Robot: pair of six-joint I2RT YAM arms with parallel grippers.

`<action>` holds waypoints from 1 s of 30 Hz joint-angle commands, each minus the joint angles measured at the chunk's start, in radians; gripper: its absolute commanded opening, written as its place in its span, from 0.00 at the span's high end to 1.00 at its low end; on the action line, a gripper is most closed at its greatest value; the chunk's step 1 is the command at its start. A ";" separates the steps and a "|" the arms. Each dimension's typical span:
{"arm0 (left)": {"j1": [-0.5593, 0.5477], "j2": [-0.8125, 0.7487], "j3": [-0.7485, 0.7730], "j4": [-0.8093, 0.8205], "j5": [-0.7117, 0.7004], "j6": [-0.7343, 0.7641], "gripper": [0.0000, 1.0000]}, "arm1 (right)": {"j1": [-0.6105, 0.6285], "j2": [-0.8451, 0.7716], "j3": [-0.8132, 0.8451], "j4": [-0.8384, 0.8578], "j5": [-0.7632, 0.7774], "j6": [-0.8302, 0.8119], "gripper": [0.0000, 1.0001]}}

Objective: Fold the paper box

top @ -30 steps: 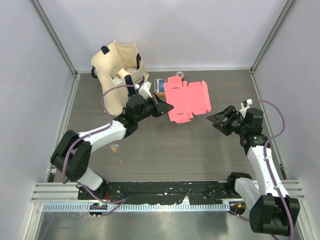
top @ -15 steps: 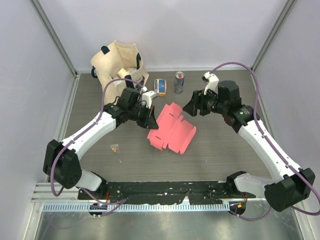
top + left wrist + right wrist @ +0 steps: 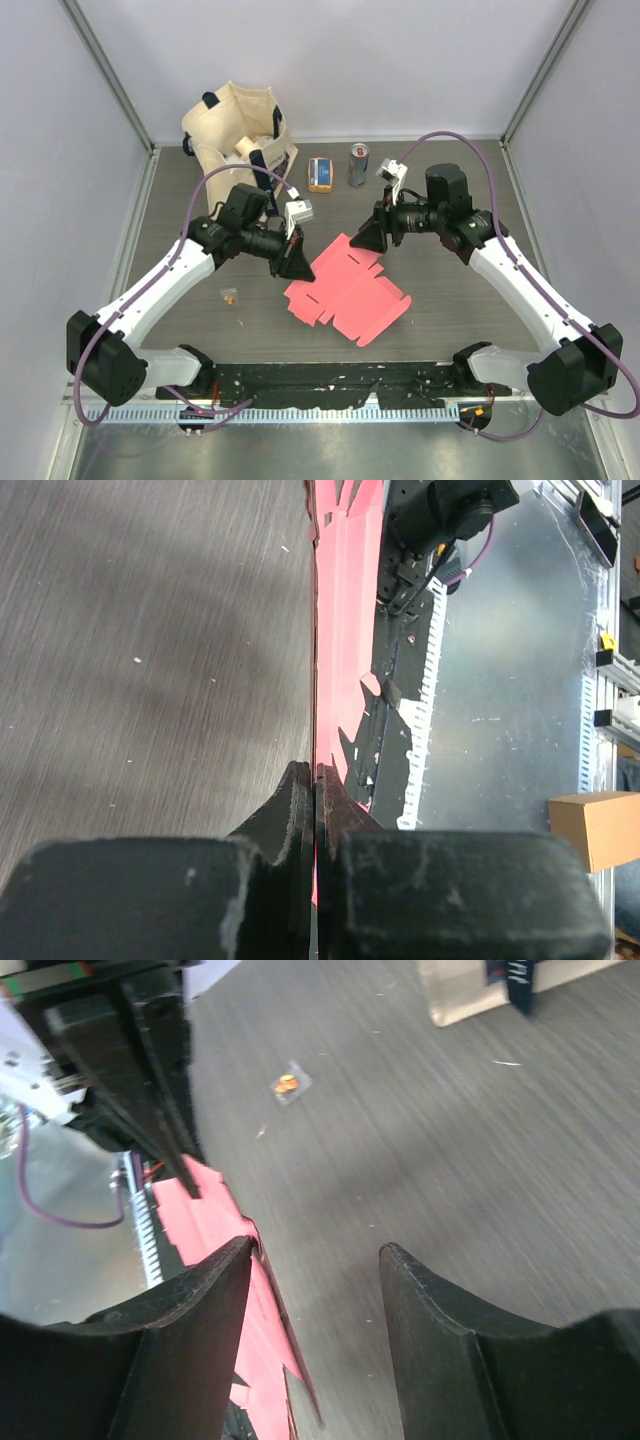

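Counter [image 3: 430,320]: dark grey wood-grain surface, matte. Walls [image 3: 330,60] on three sides: plain pale grey panels. Aluminium posts [image 3: 110,75] in back corners. Metal rail [image 3: 330,413] along near edge. Light even, soft shadows.

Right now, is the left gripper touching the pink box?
Touching. The left wrist view shows the left gripper shut on the edge of the pink box, the thin card pinched between its jaws.

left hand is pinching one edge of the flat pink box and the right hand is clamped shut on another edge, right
Not quite. The left hand does pinch an edge of the paper box, but the right hand is open, not clamped shut; the right wrist view shows it.
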 commanded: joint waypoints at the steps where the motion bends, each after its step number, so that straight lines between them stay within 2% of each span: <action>1: -0.004 0.006 0.019 -0.009 0.076 0.044 1.00 | 0.010 -0.033 -0.021 0.106 -0.181 0.019 0.43; 6: -0.002 -0.040 0.007 0.002 0.039 0.048 1.00 | 0.010 -0.054 -0.061 0.169 -0.299 0.086 0.54; 8: -0.002 -0.044 0.006 0.005 0.041 0.047 1.00 | 0.012 -0.053 -0.067 0.202 -0.318 0.111 0.56; 10: -0.002 -0.046 0.009 0.006 0.056 0.045 1.00 | 0.012 -0.047 -0.068 0.212 -0.324 0.126 0.62; 11: -0.002 -0.045 0.010 0.006 0.064 0.045 1.00 | 0.012 -0.042 -0.070 0.218 -0.323 0.134 0.67; 12: -0.002 -0.046 0.013 0.006 0.061 0.041 1.00 | 0.012 -0.036 -0.073 0.231 -0.323 0.151 0.81; 14: 0.004 -0.051 0.015 0.037 0.016 -0.010 0.79 | 0.012 -0.033 -0.076 0.267 -0.312 0.194 0.98; 16: 0.043 -0.080 -0.006 0.130 -0.001 -0.054 0.52 | 0.012 -0.044 -0.087 0.309 -0.248 0.243 0.98; 18: 0.086 -0.124 -0.071 0.259 -0.050 -0.224 0.39 | 0.010 -0.074 -0.096 0.315 -0.129 0.266 0.99; 19: 0.137 -0.179 -0.097 0.392 -0.089 -0.287 0.36 | 0.009 -0.088 -0.120 0.347 -0.003 0.298 0.99; 21: 0.180 -0.254 -0.190 0.526 -0.235 -0.469 0.34 | -0.019 -0.114 -0.159 0.402 0.091 0.431 0.99; 22: 0.208 -0.290 -0.229 0.648 -0.310 -0.528 0.30 | -0.035 -0.139 -0.209 0.507 0.129 0.485 0.99; 23: 0.215 -0.364 -0.267 0.705 -0.443 -0.574 0.29 | -0.051 -0.149 -0.232 0.543 0.137 0.587 0.98; 24: 0.215 -0.395 -0.339 0.744 -0.515 -0.661 0.28 | -0.095 -0.163 -0.260 0.594 0.134 0.643 0.98; 25: 0.215 -0.429 -0.376 0.802 -0.595 -0.706 0.23 | -0.115 -0.180 -0.318 0.725 0.106 0.697 0.98; 26: 0.217 -0.472 -0.411 0.827 -0.678 -0.747 0.20 | -0.143 -0.185 -0.344 0.790 0.089 0.819 0.98; 28: 0.219 -0.492 -0.493 0.902 -0.709 -0.824 0.15 | -0.189 -0.186 -0.384 0.949 0.052 0.901 0.98; 30: 0.222 -0.465 -0.534 0.968 -0.620 -0.861 0.14 | -0.201 -0.174 -0.386 0.995 0.007 0.956 0.99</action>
